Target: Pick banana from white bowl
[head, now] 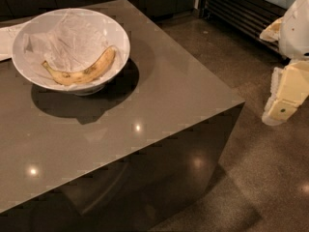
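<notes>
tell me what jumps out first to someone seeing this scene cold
The speckled yellow banana lies curved in the white bowl, lined with crinkled paper, at the far left of the grey table. The pale gripper hangs at the right edge of the view, off the table, over the floor, far from the bowl.

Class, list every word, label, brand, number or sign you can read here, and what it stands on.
None: no readable text.
The speckled yellow banana, the wide white bowl, its crinkled white paper lining and the grey table bear no writing.
The cream gripper, off the table at the right edge, bears only a green dot.
</notes>
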`<state>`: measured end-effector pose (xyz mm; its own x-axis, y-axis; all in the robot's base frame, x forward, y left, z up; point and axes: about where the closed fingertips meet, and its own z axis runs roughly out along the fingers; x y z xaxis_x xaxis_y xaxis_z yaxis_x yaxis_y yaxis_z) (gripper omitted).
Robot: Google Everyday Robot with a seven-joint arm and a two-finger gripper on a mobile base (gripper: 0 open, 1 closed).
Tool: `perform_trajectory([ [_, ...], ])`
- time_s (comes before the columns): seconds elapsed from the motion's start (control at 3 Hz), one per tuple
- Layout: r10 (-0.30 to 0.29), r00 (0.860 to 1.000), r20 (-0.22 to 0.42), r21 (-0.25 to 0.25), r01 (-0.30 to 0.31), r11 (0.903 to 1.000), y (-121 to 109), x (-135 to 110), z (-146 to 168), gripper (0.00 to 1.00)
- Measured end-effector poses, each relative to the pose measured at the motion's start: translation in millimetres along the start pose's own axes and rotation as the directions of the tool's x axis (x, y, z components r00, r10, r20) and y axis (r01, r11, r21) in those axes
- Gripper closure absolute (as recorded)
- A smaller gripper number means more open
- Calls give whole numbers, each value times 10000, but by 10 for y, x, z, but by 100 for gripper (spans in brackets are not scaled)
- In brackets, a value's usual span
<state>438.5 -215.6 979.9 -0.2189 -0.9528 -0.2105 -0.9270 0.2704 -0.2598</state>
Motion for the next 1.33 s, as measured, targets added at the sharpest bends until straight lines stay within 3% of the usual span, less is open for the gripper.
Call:
perform_trajectory([
  [0.33, -52, 10000, 31, 59, 52, 10000, -7, -25, -23, 0],
  [0.67, -634, 9980, 81, 296, 632, 9976, -110, -284, -202, 0],
  [1.0, -1622, 9868, -19, 374, 1621, 9861, -282, -626, -315, 0],
  [1.33, -2659, 9640, -58, 472, 2659, 9629, -400, -978, -310, 0],
])
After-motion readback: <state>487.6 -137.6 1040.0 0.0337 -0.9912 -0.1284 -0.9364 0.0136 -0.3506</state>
